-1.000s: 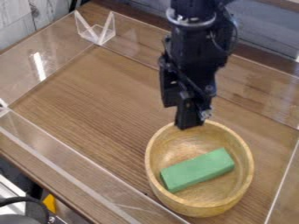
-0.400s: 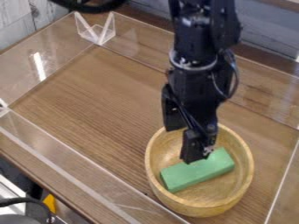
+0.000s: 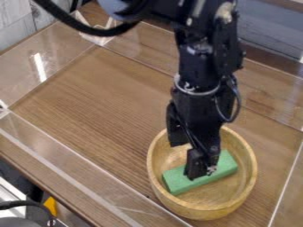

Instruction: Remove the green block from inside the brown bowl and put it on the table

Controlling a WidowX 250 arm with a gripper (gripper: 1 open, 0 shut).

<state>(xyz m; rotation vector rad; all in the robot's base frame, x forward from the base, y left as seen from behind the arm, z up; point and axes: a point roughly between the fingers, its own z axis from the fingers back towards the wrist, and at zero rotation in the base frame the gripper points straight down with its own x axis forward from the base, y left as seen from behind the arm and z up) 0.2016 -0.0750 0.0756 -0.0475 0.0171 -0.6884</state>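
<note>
The brown bowl [image 3: 243, 197] sits on the table [image 3: 106, 97] at the lower right of the camera view. Inside it lies the green block [image 3: 182, 183], a flat bright bar angled across the bowl floor, partly covered by the arm. My gripper [image 3: 197, 163] points straight down into the bowl, open, its dark fingers [image 3: 196, 167] straddling the middle of the block. Whether the fingertips touch the block is not clear.
Clear acrylic walls [image 3: 71, 191] run along the table's edges. A folded clear acrylic piece [image 3: 97, 27] stands at the back left. The black arm [image 3: 201, 53] rises from the bowl toward the top of the frame.
My gripper has come down from above the bowl's rim into the bowl, onto the green block. The block and bowl have not moved.
</note>
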